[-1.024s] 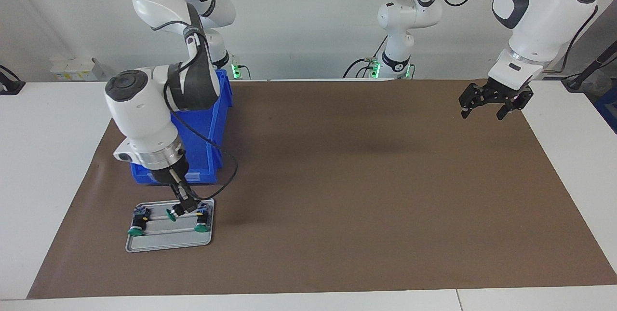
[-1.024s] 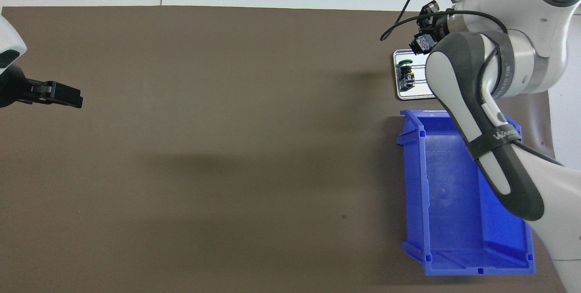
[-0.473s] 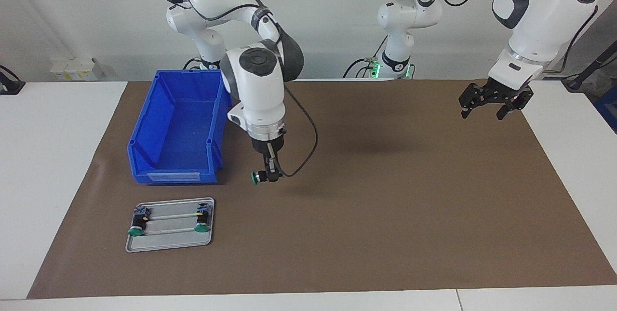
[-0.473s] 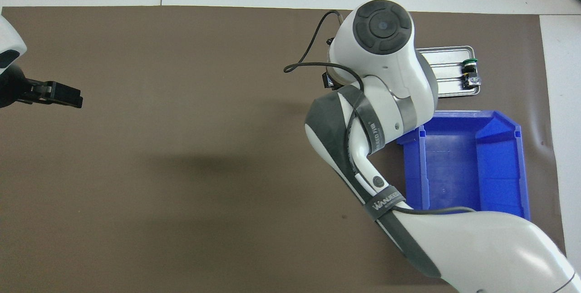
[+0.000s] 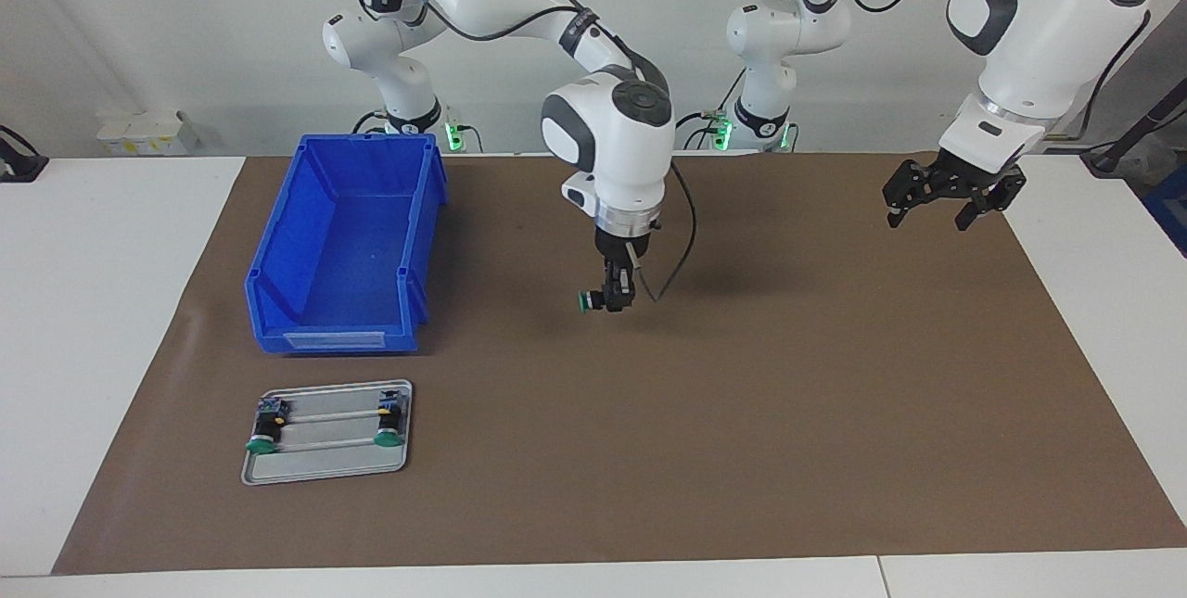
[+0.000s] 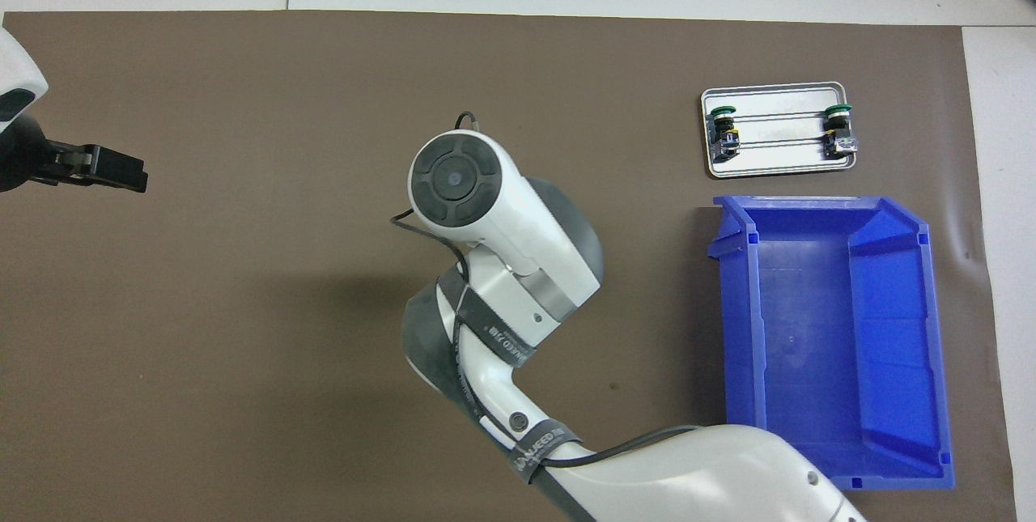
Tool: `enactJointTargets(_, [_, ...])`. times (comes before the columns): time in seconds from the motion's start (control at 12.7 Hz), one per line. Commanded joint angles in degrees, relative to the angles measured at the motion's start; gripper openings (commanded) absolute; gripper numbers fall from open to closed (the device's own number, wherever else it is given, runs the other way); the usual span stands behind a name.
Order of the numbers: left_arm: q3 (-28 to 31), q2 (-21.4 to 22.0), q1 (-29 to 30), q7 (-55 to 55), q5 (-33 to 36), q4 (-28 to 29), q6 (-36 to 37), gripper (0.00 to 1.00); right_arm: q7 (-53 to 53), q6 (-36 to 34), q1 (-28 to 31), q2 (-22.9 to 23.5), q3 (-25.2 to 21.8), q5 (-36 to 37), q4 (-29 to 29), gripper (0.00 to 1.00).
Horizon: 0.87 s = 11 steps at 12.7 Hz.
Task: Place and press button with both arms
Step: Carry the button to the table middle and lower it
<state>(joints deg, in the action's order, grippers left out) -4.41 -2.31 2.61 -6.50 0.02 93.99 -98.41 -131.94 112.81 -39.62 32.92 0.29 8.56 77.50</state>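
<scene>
My right gripper (image 5: 614, 296) is shut on a button (image 5: 587, 301) with its green cap sideways, held low over the middle of the brown mat (image 5: 742, 413). In the overhead view the right arm's wrist hides this gripper and the button. Two more buttons (image 5: 262, 436) (image 5: 388, 431) lie on a small metal tray (image 5: 325, 470) toward the right arm's end; they also show in the overhead view (image 6: 723, 129) (image 6: 839, 129). My left gripper (image 5: 932, 213) hangs open and empty over the mat's edge at the left arm's end and waits; it also shows in the overhead view (image 6: 97, 170).
A blue bin (image 5: 329, 338) stands empty on the mat, nearer to the robots than the tray; it also shows in the overhead view (image 6: 740, 328). The tray (image 6: 777, 171) lies just beside the bin's short end. White table surrounds the mat.
My right gripper lifted one button off the tray and carried it past the blue bin to over the mat's middle. The left arm has not moved.
</scene>
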Motion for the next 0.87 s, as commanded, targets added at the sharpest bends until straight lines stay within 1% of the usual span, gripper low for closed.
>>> enactJointTargets(0.0, [-0.25, 1.61, 0.47, 0.52, 1.04, 1.81, -0.38, 1.0, -4.45, 1.61, -1.33, 4.33, 0.06, 1.37, -5.16, 0.0])
enactJointTargets(0.08, [-0.25, 1.61, 0.47, 0.52, 1.04, 1.81, -0.38, 1.0, -6.55, 5.02, -1.51, 5.39, 0.15, 1.37, -5.17, 0.0])
enactJointTargets(0.16, [-0.25, 1.52, 0.47, 0.52, 1.04, 1.81, -0.38, 1.0, -8.75, 7.58, -3.08, 6.7, 0.15, 1.37, -4.99, 0.0])
enactJointTargets(0.24, [-0.25, 1.61, 0.47, 0.52, 1.04, 1.81, -0.38, 1.0, -9.64, 9.86, -3.88, 6.89, 0.15, 1.2, -4.64, 0.0])
enactJointTargets(0.39, [-0.25, 1.61, 0.47, 0.52, 1.04, 1.81, -0.38, 1.0, -11.92, 11.37, -4.67, 6.72, 0.15, 1.19, -4.47, 0.0])
enactJointTargets(0.63, [-0.25, 1.61, 0.47, 0.52, 1.04, 1.81, -0.38, 1.0, -13.86, 15.15, -5.82, 6.72, 0.15, 1.81, -2.1, 0.0])
enactJointTargets(0.79, [-0.25, 1.61, 0.47, 0.52, 1.04, 1.81, -0.38, 1.0, -16.14, 18.22, -6.87, 7.94, 0.06, 3.38, -0.69, 0.0])
